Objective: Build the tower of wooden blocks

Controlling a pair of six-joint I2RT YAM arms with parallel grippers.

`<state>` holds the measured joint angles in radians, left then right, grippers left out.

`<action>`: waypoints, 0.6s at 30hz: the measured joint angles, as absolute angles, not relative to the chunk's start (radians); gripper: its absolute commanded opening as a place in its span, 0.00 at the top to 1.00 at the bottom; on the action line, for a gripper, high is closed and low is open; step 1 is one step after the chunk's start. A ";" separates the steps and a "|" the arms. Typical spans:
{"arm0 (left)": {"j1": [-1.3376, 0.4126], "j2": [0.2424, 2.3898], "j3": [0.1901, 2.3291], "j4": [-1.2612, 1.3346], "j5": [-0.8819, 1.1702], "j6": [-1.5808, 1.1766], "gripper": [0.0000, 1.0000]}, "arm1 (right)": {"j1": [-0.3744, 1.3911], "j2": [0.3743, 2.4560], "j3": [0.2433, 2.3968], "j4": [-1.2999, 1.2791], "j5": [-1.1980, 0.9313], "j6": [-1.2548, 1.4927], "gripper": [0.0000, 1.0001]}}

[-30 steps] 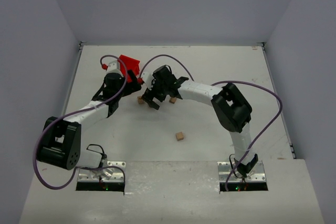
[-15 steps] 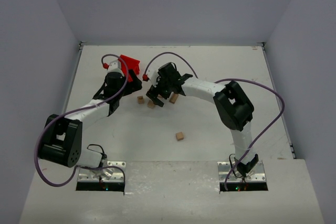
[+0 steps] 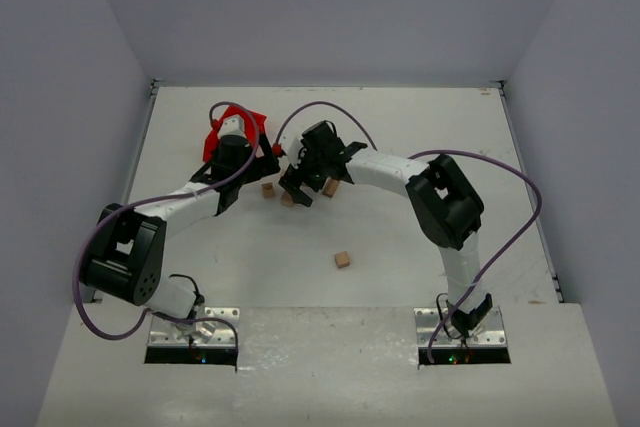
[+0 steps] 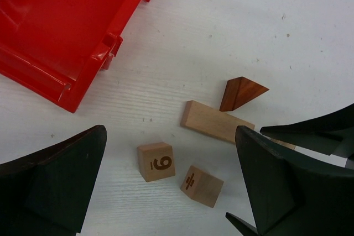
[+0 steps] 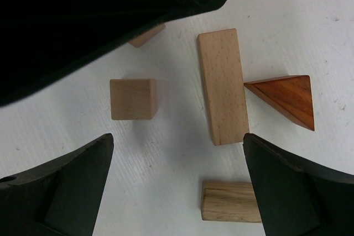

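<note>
My left pincer and right pincer both stand apart, empty. The slab looks light, rigid and smooth; I'd pinch across its long sides.

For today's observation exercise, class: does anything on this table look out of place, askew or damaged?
One pale cube sits alone, well apart from the other pieces, which lie loose and unstacked near the red bin. Nothing looks damaged or spilled.

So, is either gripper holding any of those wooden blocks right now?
Nothing is held. The left gripper and right gripper both hang open above the wooden blocks, touching none.
</note>
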<state>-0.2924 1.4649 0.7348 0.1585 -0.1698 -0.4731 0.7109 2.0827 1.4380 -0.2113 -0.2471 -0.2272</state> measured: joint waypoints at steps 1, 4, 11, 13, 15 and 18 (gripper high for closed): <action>-0.297 1.469 0.739 0.153 -0.175 -0.475 0.00 | 0.711 2.083 1.438 -0.211 -0.246 -0.228 0.01; -0.304 1.473 0.740 0.135 -0.182 -0.481 0.00 | 0.711 2.083 1.436 -0.211 -0.239 -0.235 0.01; -0.305 1.473 0.740 0.117 -0.202 -0.491 0.00 | 0.697 2.091 1.443 -0.215 -0.232 -0.257 0.01; -0.305 1.473 0.740 0.116 -0.203 -0.492 0.00 | 0.686 2.102 1.452 -0.218 -0.232 -0.260 0.01; -0.305 1.473 0.740 0.116 -0.203 -0.492 0.00 | 0.677 2.116 1.464 -0.223 -0.232 -0.263 0.01; -0.305 1.474 0.740 0.116 -0.203 -0.491 0.00 | 0.666 2.143 1.480 -0.228 -0.228 -0.265 0.01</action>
<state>-0.3050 1.4741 0.7400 0.1162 -0.2028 -0.4913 0.6659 2.1431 1.4803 -0.2279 -0.2276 -0.2650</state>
